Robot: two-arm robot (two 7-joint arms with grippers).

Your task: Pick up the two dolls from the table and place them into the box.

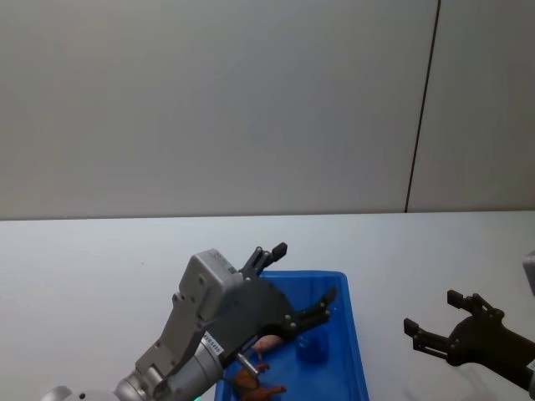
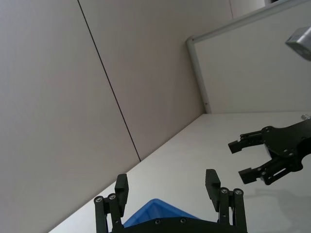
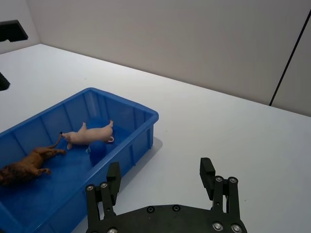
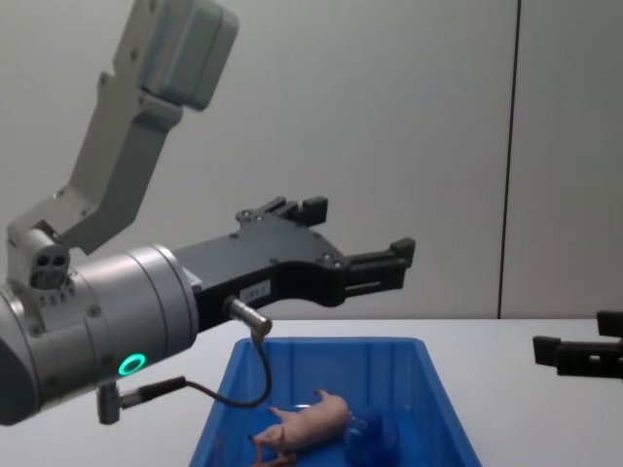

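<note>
Black fingers of the left gripper (image 4: 355,238) are spread wide and hold nothing, raised above the blue box (image 3: 141,114). Right gripper (image 1: 435,320) fingers are parted and empty too, low over the white bench (image 3: 218,121) beside the box. Inside the box lie the pink pig (image 3: 90,135), brown lion (image 3: 24,166) and blue toy (image 3: 97,148).

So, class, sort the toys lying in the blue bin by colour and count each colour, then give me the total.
Pink: 1, the pig
Brown: 1, the lion
Blue: 1, the small rounded toy
Total: 3, all inside the blue bin
</note>
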